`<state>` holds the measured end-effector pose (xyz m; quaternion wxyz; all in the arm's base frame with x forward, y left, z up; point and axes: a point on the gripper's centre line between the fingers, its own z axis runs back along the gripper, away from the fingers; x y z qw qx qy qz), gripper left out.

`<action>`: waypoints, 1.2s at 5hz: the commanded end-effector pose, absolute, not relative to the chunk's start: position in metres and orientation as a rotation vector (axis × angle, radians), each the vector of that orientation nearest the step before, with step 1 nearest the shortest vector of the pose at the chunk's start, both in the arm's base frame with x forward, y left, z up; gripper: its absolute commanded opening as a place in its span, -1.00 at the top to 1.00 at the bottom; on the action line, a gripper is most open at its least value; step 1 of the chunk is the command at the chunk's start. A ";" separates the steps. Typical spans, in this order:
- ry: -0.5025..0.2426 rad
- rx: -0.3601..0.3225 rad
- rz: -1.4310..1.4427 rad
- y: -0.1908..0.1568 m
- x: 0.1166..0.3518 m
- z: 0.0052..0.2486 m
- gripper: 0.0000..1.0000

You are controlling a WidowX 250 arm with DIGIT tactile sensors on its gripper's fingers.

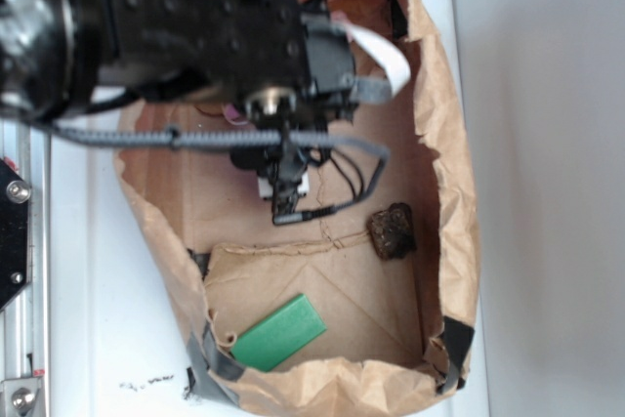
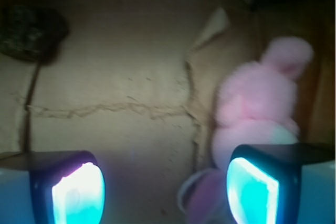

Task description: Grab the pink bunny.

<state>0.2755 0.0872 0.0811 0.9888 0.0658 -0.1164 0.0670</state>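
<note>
1. Wrist view shows the tool (image 2: pixel 165 190) wide open and empty, pink bunny (image 2: pixel 257 111) by its right-hand pad (image 2: pixel 252 192).
2. Best shift sideways, centring the bunny before closing.

no readable text, labels, brands or numbers anywhere

Light pink bunny (image 2: pixel 257 103), dark brown lump (image 1: pixel 392 230), green block (image 1: pixel 278 332), all on plain brown paper (image 1: pixel 312 231).

arm (image 1: pixel 195 17): black, screwed housings | cables (image 1: pixel 225 141): grey ribbed, thin black | gripper (image 2: pixel 165 187) pads (image 2: pixel 79 192): glowing cyan
</note>
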 end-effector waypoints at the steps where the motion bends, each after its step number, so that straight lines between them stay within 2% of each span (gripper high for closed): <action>1: -0.369 0.295 0.285 0.116 0.302 0.105 -1.00; 4: -0.335 0.305 0.300 0.121 0.320 0.079 -1.00; 5: -0.302 0.237 0.236 0.115 0.316 0.065 -1.00; 6: -0.235 0.170 0.205 0.115 0.321 0.056 -1.00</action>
